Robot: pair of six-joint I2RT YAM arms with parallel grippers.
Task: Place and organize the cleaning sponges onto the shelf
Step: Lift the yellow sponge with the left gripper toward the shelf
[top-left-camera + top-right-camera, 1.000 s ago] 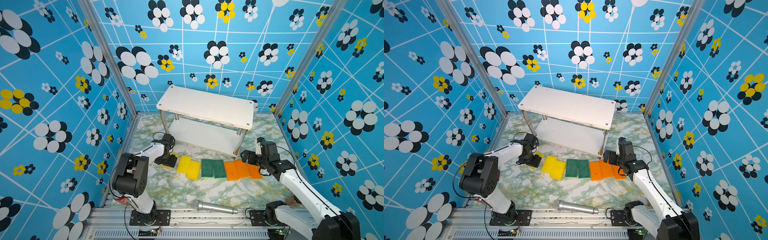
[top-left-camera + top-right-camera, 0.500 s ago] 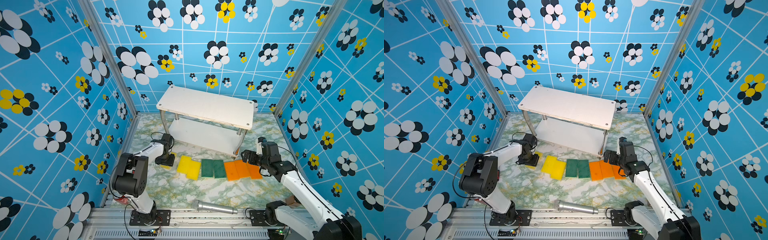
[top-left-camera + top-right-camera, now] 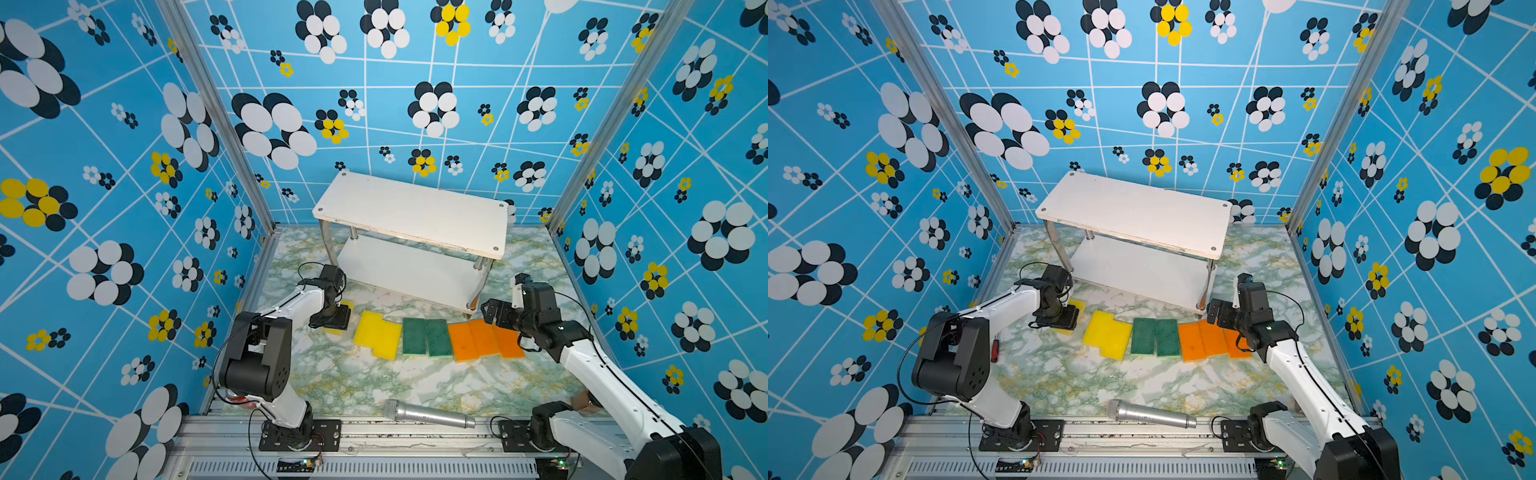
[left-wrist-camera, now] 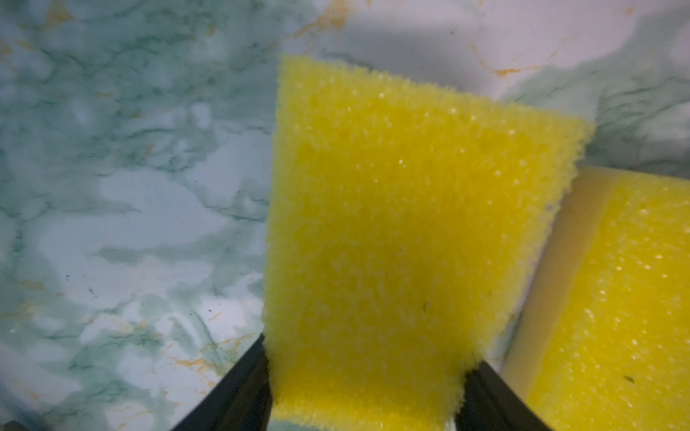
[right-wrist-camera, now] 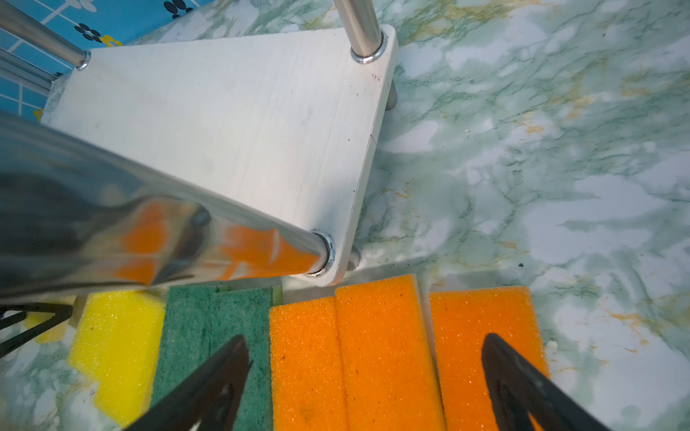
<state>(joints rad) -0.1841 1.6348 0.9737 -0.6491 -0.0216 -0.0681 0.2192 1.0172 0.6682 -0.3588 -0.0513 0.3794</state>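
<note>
a bimanual rig at work inside a booth of blue flowered walls (image 3: 124,166) crossed with white lines, aluminium posts at the corners. the tabletop (image 3: 353,386) wears a green-and-white marble print with gold veins.

the shelf (image 3: 411,212) stands toward the rear edge, its long axis running left to right but skewed, the right end nearer the front. all the sponges lie on the marble in a row just before its front edge, each with its long side pointing front to rear.

from left to right, the row runs: a lone yellow sponge (image 4: 403,209), two yellow sponges (image 3: 378,334) staggered so one sits further forward, two green sponges (image 3: 426,336) edge to edge, then three orange sponges (image 3: 484,338) packed together and tilted slightly, near the shelf's front right post.

the left gripper (image 4: 367,354) points down over the lone yellow sponge, its black fingers (image 4: 246,377) pressed against both long sides at one end. the pad runs straight out from the jaws, and whether it has left the marble i cannot tell. in both top views only slivers of yellow show around the gripper (image 3: 1065,318).

the right gripper (image 5: 364,337) hangs low over the orange sponges with jaws spread wide and nothing between them, one finger above a green pad, the other above the outermost orange.

a silver microphone (image 3: 428,414) lies along the front edge.
</note>
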